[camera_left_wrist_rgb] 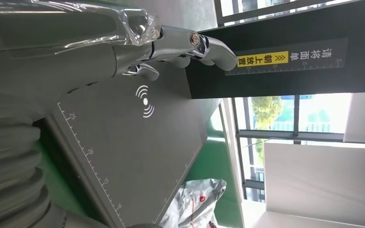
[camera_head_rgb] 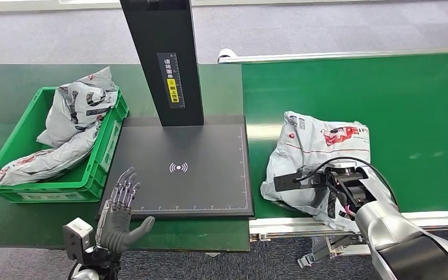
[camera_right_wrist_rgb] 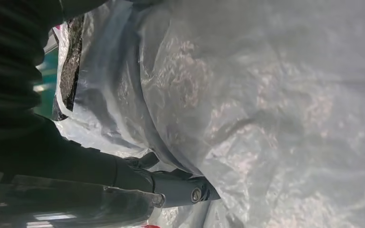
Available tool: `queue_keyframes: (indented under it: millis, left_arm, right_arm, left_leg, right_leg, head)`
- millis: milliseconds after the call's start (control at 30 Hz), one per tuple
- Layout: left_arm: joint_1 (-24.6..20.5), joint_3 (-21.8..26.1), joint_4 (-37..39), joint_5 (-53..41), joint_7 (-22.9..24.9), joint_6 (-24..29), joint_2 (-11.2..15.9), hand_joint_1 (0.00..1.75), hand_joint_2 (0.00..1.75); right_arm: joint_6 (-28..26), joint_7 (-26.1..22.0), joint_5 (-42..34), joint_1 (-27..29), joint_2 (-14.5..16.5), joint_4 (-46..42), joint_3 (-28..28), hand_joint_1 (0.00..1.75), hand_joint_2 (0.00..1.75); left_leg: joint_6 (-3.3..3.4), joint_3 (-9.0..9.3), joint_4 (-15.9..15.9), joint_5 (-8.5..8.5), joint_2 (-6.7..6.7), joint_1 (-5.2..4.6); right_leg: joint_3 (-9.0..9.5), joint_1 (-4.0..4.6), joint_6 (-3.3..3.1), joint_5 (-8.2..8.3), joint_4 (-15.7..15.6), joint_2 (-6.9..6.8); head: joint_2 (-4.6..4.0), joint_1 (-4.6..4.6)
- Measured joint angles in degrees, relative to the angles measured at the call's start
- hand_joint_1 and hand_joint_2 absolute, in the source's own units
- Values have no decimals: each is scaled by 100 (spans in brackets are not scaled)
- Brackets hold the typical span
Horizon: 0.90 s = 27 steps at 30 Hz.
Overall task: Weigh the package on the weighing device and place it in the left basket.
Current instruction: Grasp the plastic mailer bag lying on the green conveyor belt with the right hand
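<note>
The grey plastic package (camera_head_rgb: pixel 321 143) with red print lies on the green conveyor belt (camera_head_rgb: pixel 396 99), right of the black weighing plate (camera_head_rgb: pixel 210 186). My right hand (camera_head_rgb: pixel 321 189) is at the package's near edge, largely hidden behind its wrist. Up close, its thumb (camera_right_wrist_rgb: pixel 180 190) and dark fingers close around the crinkled plastic (camera_right_wrist_rgb: pixel 266 95). My left hand (camera_head_rgb: pixel 119 213) hovers open, fingers apart, over the plate's front left corner; its fingers (camera_left_wrist_rgb: pixel 185 45) point towards the black column (camera_left_wrist_rgb: pixel 275 61). The green basket (camera_head_rgb: pixel 11 146) stands left of the plate.
Two grey bags (camera_head_rgb: pixel 76 111) lie in the basket. The tall black column (camera_head_rgb: pixel 163 58) rises from the back of the weighing plate. A silver rail (camera_head_rgb: pixel 303 224) edges the conveyor's near side. The package (camera_left_wrist_rgb: pixel 195 202) shows beyond the plate's right edge.
</note>
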Motion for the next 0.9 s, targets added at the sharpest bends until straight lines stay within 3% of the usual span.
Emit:
queue_keyframes:
  millis: [67, 400, 567, 700, 900]
  left_arm:
    - [-39, -8, 61, 16, -5, 14, 0, 0, 175]
    - [-156, -26, 241, 37, -10, 17, 4, 0, 175]
    - [-150, -20, 239, 39, -11, 31, 9, 0, 175]
    - [-61, 4, 135, 29, -11, 37, 10, 0, 175]
    - [185, 174, -256, -69, -149, 237, -11, 0, 175]
  right_arm:
    - [133, -135, -38, -18, -28, 12, 126, 175, 175]
    - [122, -203, -427, -144, -43, 25, 399, 175, 175]
    - [-374, -156, -704, -156, -34, 24, 389, 175, 175]
    - [-1426, -157, -1028, -116, -19, -63, 249, 175, 175]
    - [-4034, -440, -1408, 251, -21, -936, -319, 175, 175]
  left_leg:
    - [0, 3, 0, 0, 0, 0]
    - [0, 13, 0, 0, 0, 0]
    - [0, 9, -1, 0, 0, 0]
    - [0, 6, -1, 0, 0, 0]
    - [0, 3, -1, 0, 0, 1]
  right_leg:
    - [3, 0, 0, 0, 0, 0]
    - [14, 0, 0, 0, 0, 0]
    - [12, 0, 0, 0, 1, 0]
    - [10, 0, 0, 0, 1, 0]
    - [5, 1, 0, -1, 2, 0]
  head:
    - [0, 1]
    - [0, 1]
    - [0, -1]
    - [1, 1]
    - [0, 1]
